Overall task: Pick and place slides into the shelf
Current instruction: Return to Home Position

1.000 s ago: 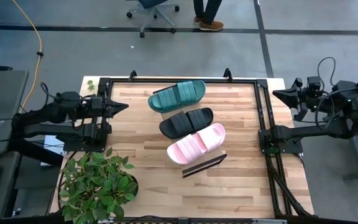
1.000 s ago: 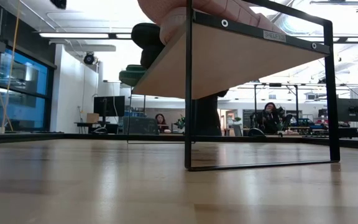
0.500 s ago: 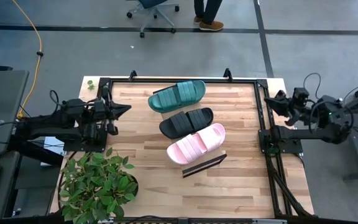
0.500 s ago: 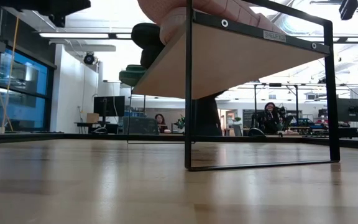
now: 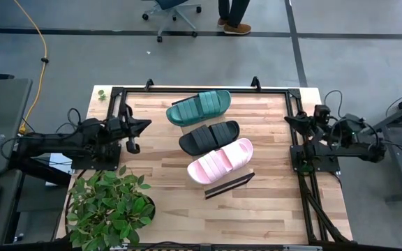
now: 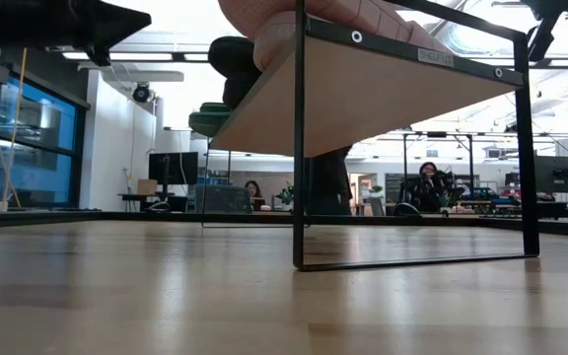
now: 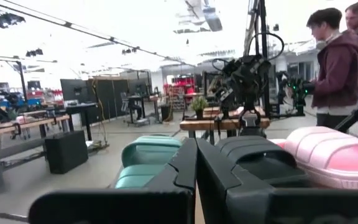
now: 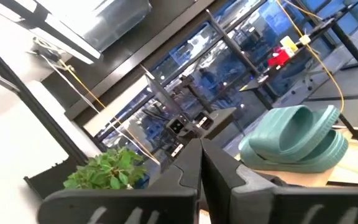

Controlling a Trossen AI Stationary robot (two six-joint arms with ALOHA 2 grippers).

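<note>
Entry: three slides on the shelf, both arms at the bench edges.
We list the green slide [image 5: 199,108], black slide [image 5: 209,137] and pink slide [image 5: 221,161] side by side on the shelf [image 6: 363,99], mid-bench [image 5: 159,167]. The left tool [image 5: 135,127], fingers together and empty, sits at the left edge, and the right tool [image 5: 289,120] (likewise closed, empty) at the right. For homing we advise retreating outward, away from the shelf. Obstacles: potted plant [image 5: 110,206] just beside the left arm; a person [image 7: 337,68] beyond the bench.

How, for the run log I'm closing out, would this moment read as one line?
green slide, black slide, pink slide: on shelf | left gripper: shut, empty, left of shelf | right gripper: shut, empty, right of shelf
</note>
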